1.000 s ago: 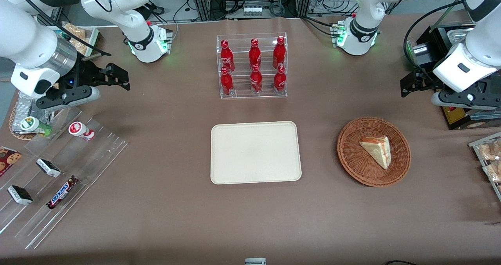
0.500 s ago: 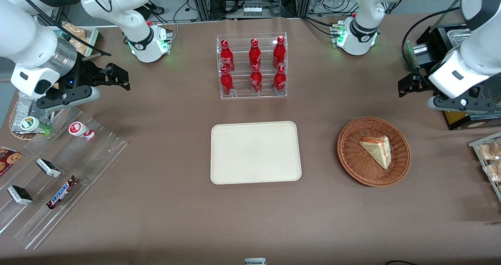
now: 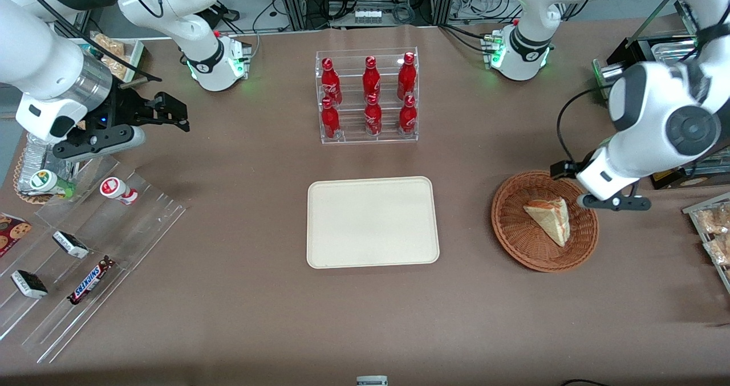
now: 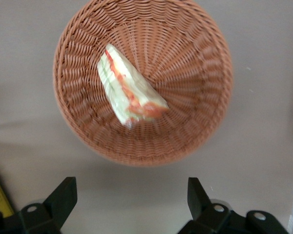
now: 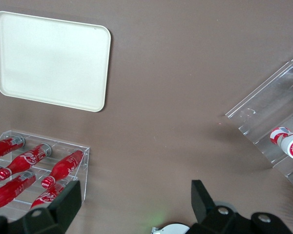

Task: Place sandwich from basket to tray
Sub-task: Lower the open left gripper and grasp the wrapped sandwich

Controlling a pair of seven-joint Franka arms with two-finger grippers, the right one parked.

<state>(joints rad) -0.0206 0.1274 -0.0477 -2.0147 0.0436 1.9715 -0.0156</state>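
The sandwich [image 3: 550, 218] is a pale bread wedge with red-orange filling. It lies in the round reddish-brown wicker basket [image 3: 513, 243], toward the working arm's end of the table. The cream tray [image 3: 372, 222] lies flat at the table's middle and holds nothing. My left gripper [image 3: 562, 169] hovers over the basket's rim on the side farther from the front camera. In the left wrist view the gripper [image 4: 131, 187] is open wide over bare table, with the sandwich [image 4: 129, 92] and basket [image 4: 200, 122] ahead of the fingertips. It holds nothing. The tray also shows in the right wrist view [image 5: 51, 61].
A clear rack of red bottles [image 3: 368, 98] stands farther from the front camera than the tray. A clear stepped rack with snacks [image 3: 85, 249] lies toward the parked arm's end. A black box [image 3: 639, 61] and a tray of baked goods [image 3: 713, 232] sit toward the working arm's end.
My left arm has swung down and nearer the front camera, bringing the gripper from beside the black box to the basket's rim. The sandwich, basket and tray have not moved.
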